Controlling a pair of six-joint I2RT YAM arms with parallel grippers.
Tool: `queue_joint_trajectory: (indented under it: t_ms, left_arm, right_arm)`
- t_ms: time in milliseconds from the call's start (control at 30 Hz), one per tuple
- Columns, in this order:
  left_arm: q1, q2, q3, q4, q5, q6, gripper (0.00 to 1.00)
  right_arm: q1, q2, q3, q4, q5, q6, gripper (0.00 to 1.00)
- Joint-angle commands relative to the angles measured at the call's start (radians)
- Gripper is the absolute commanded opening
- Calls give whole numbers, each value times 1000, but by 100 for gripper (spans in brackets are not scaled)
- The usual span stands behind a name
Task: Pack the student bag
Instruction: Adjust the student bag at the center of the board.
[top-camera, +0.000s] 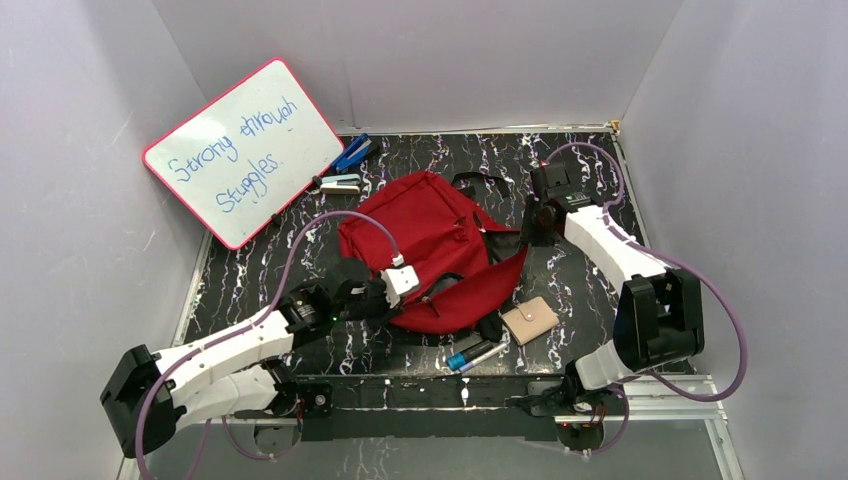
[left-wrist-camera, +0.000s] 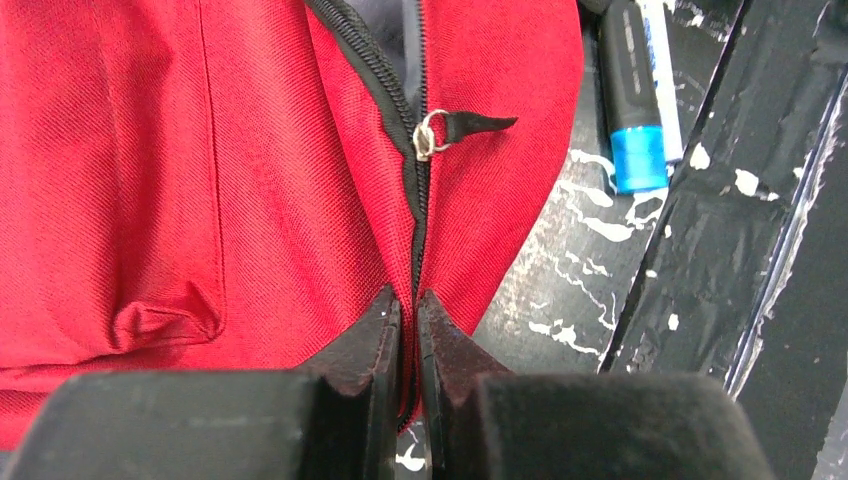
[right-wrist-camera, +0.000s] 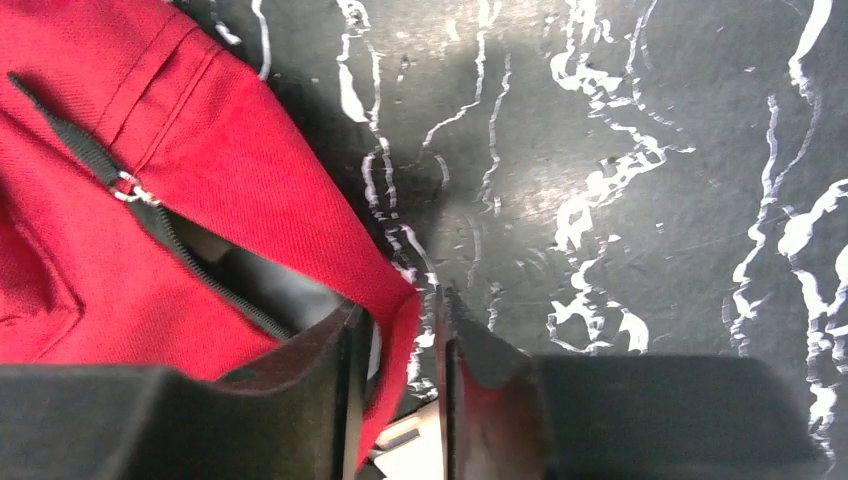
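Top external view shows the student bag (top-camera: 425, 240), dark red with black zippers, lying slumped near the middle of the dark marbled table (top-camera: 590, 170), its main opening gaping toward the right. The left gripper (top-camera: 418, 292) sits at the bag's near edge and the right gripper (top-camera: 540, 228) at its right edge. From the left wrist, the left gripper's fingers (left-wrist-camera: 365, 345) are pressed almost together on the bag's rim, right where the black zipper line runs down between them, so it has the fabric pinched; a metal zipper pull (left-wrist-camera: 432, 135) lies just beyond the tips. From the right wrist, the right gripper's jaws stand a narrow gap apart with a fold of the bag's red edge between them, lying against one finger; I cannot tell whether that fold is actually clamped. A beige wallet (top-camera: 530, 320) rests on the table just right of the bag's near corner, with markers (top-camera: 470, 355) near it, one blue-capped. At the far left a pink-rimmed whiteboard (top-camera: 245, 150) leans against the wall, and a blue stapler (top-camera: 352, 152) lies beside it
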Motion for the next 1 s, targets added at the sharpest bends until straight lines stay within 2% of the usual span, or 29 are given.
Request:
queue_joint_trajectory:
  t_ms: [0,67,200,400,467,633,800,867,967]
  left_arm:
    - [2,2,12,-86,-19,9,0]
    - [1,9,14,-87,-16,11,0]
    - [1,20,17,-81,-3,15,0]
    - [2,38,26,-74,8,20,0]
    - [2,37,25,-70,7,19,0]
    - [2,24,21,-64,-1,16,0]
    - [2,-6,13,-51,-18,9,0]
    - [1,-21,6,-36,-22,-6,0]
    - [2,-36,0,-19,-26,-27,0]
  right_arm:
    - [-33,-15,43,22,-39,-43,50]
    - [-33,-56,46,20,-102,-39,60]
    - [-33,-149,54,15,-312,-78,65]
    - [-19,-271,-20,106,-779,-145,57]
    - [9,-283,-54,133,-866,-125,57]
    - [184,-279,-91,136,-785,-156,59]
    - [296,-272,-182,296,-666,-289,60]
    - [321,-265,-226,377,-660,-321,55]
    - [359,-232,-233,403,-639,-346,46]
